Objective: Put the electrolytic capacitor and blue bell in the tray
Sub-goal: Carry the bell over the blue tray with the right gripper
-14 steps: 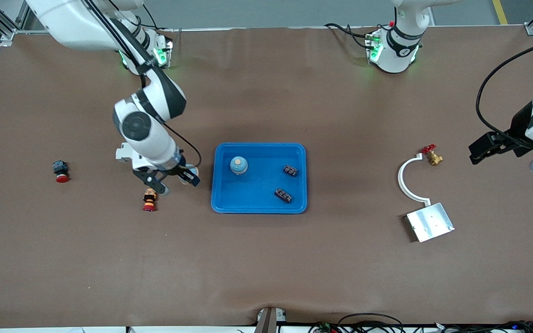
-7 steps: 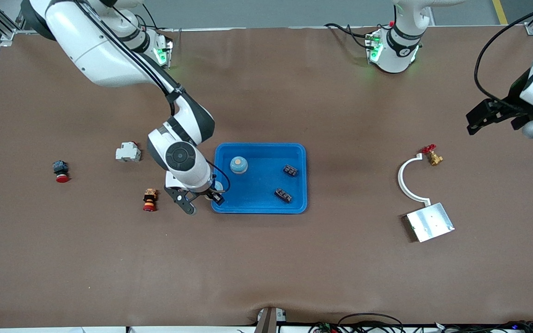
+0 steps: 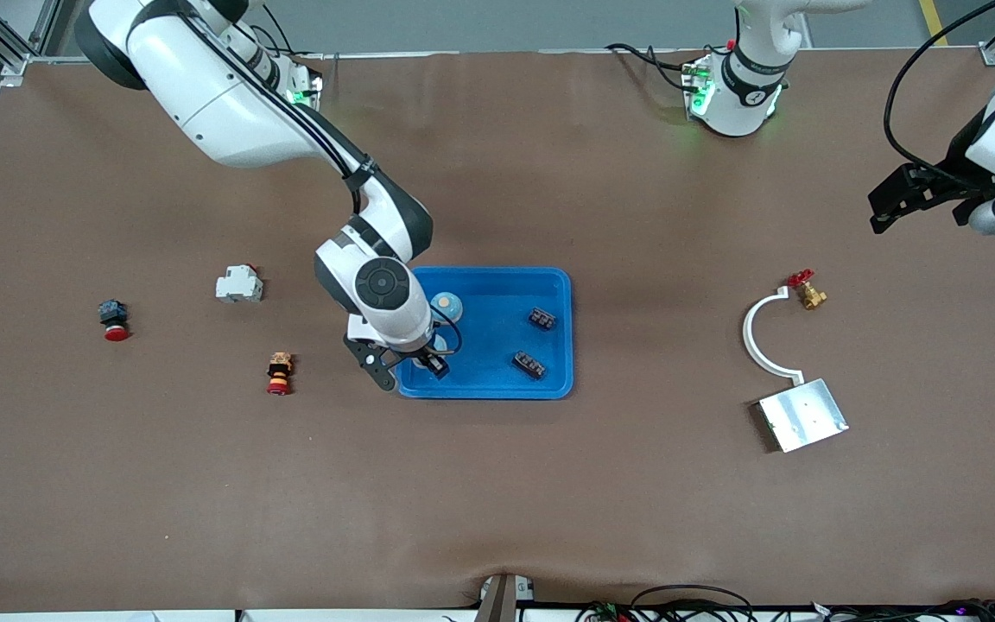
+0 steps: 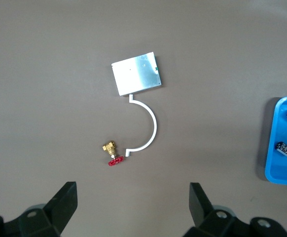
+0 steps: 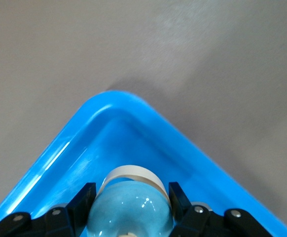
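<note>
Bench (image 3: 497,518): nothing on it has been shifted over the last second; only the arms have moved.

Right arm: swung across from the bare bench near the orange-and-red pushbutton (image 3: 278,373) toward the tray. The white breaker block (image 3: 238,283), hidden under the arm a second ago, is exposed again.

Left arm: pulled back toward its own end of the bench and parked there, waiting.

Tray (image 3: 549,386): the corner nearest the front camera at the right arm's end is now covered by the right gripper (image 3: 411,370). In the right wrist view that rounded corner (image 5: 64,143) is seen just beyond the load.

Right gripper: fingers (image 5: 82,197) are clamped on both sides of the blue bell (image 5: 131,207), a glossy pale-blue dome with a white rim. The bell is carried in the air over the tray floor just inside the corner, not yet set down.

Left gripper (image 3: 882,212): fingers spread fully apart, nothing between them. It hangs over bare bench at the left arm's end.

Already in the tray: a round blue part with a pale top (image 3: 446,307), which looks like another blue bell, plus two small black parts (image 3: 541,319).

Meaning for the task: the carry is judged essentially done. What remains is lowering and release. The rim is close beneath the fingers, so a slightly more inward drop point would be safer, and the dome may roll when released.
</note>
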`<act>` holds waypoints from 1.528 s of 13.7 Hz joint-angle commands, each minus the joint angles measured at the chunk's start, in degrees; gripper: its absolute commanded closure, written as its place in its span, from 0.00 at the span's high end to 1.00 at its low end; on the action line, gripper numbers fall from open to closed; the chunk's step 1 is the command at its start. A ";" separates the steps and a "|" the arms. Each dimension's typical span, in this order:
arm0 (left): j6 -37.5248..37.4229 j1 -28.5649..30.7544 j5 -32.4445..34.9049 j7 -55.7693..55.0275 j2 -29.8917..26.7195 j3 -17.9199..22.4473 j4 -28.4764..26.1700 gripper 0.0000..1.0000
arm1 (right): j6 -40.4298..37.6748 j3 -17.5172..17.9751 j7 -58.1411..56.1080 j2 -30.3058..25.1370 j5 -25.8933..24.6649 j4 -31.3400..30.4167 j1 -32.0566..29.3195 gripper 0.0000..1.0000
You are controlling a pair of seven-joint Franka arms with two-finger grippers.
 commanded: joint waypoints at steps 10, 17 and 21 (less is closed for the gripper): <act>0.74 -0.16 -1.08 0.76 -0.22 0.22 -1.01 1.00 | 4.64 -3.58 2.94 3.69 -2.05 1.16 3.20 0.00; 0.74 -0.16 -1.08 0.76 -0.22 0.22 -1.01 1.00 | 6.48 -3.93 4.08 5.27 -2.05 1.34 4.17 0.00; 0.47 -0.16 -1.08 0.68 -0.48 0.22 -0.93 1.00 | 6.57 -4.11 4.26 5.54 -1.97 1.43 4.87 0.00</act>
